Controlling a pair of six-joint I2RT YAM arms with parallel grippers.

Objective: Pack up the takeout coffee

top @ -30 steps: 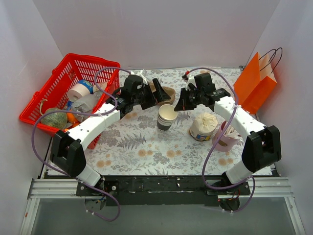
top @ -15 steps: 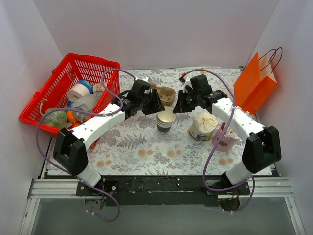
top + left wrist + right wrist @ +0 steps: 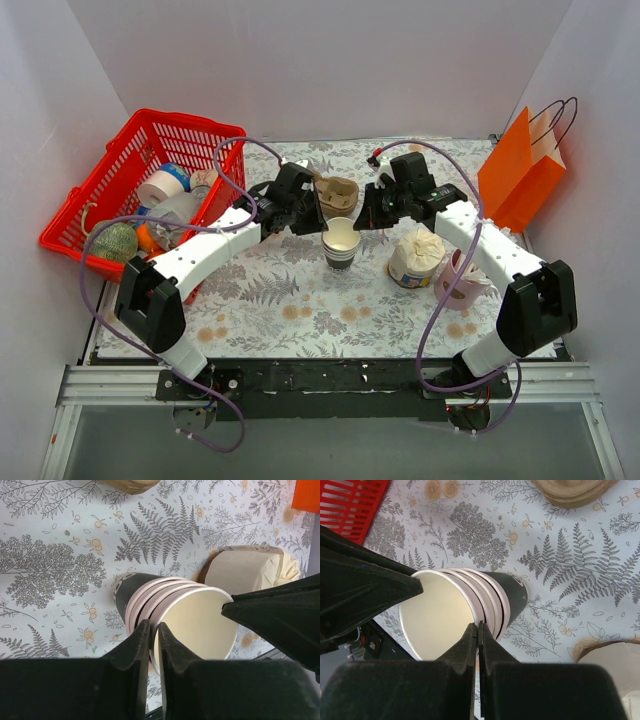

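A stack of nested lidless paper cups (image 3: 340,243), cream inside with a dark outer body (image 3: 125,587), stands at the table's middle. My left gripper (image 3: 322,222) is shut on the top cup's rim from the left, one finger inside and one outside (image 3: 153,626). My right gripper (image 3: 362,222) is shut on a rim of the same stack (image 3: 510,592) from the right side (image 3: 479,626); which cup's rim it pinches I cannot tell. The takeout coffee is out of view.
A red basket (image 3: 120,150) with several items stands at the left. Brown pulp trays (image 3: 338,190) lie behind the cups. A tied white container (image 3: 415,255) and a pink mug (image 3: 462,280) sit to the right, an orange paper bag (image 3: 520,170) at the far right.
My left gripper lowered onto the cup stack and closed on the top rim. The right gripper kept its shut hold and barely moved.
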